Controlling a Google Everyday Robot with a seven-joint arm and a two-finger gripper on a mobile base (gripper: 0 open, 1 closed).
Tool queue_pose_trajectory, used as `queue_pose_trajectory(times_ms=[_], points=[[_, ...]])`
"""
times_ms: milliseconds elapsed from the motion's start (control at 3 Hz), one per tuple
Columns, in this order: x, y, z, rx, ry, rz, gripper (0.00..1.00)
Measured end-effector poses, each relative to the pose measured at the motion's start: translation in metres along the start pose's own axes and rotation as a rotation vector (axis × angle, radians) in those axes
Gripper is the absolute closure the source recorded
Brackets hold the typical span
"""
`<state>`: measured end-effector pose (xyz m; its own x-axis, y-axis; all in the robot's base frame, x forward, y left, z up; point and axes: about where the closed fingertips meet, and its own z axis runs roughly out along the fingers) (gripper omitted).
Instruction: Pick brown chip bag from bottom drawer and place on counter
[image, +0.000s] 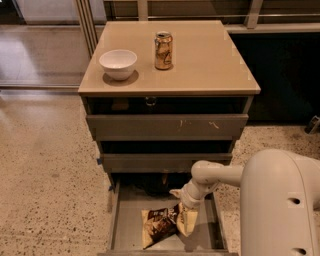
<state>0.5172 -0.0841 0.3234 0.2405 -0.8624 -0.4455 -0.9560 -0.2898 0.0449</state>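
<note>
Cream-coloured and bulky, the robot's shell (280, 205) filled the lower right of the frame and ran off the right and bottom edges. From it a pale arm (215, 175) reached left and bent down into the bottom drawer (129, 220), which stood pulled out at the bottom centre. The drawer's front edge was cut by the bottom of the frame, and its back part was lost in shadow under the cabinet.

At the arm's end, the tool (187, 222) sat low in the drawer, touching the right end of the brown chip bag (159, 226). Its pale tip overlapped the bag's tan end, so whether the tool was spread or pinching the foil could not be told. The bag lay flat on the grey floor of the drawer, slanted, with its left end nearer the bottom edge. White lettering showed on the dark foil but could not be read.

Above, 2 more grey drawers, the middle drawer (165, 162) and the top drawer (165, 127), each stood partly open, dark inside. On the glossy tan table (210, 60) in the upper centre stood a white bowl (118, 63) and, just right of it, a gold can (163, 50), upright, its label too unclear to read. Speckled terrazzo floor (45, 170) filled the left side.
</note>
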Motion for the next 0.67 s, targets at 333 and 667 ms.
queue_pose_trajectory(times_ms=[333,667], points=[[0.007,0.0,0.029,0.011,0.076,-0.055,0.0],[0.008,-0.018,0.061,0.028,0.179,-0.114,0.0]])
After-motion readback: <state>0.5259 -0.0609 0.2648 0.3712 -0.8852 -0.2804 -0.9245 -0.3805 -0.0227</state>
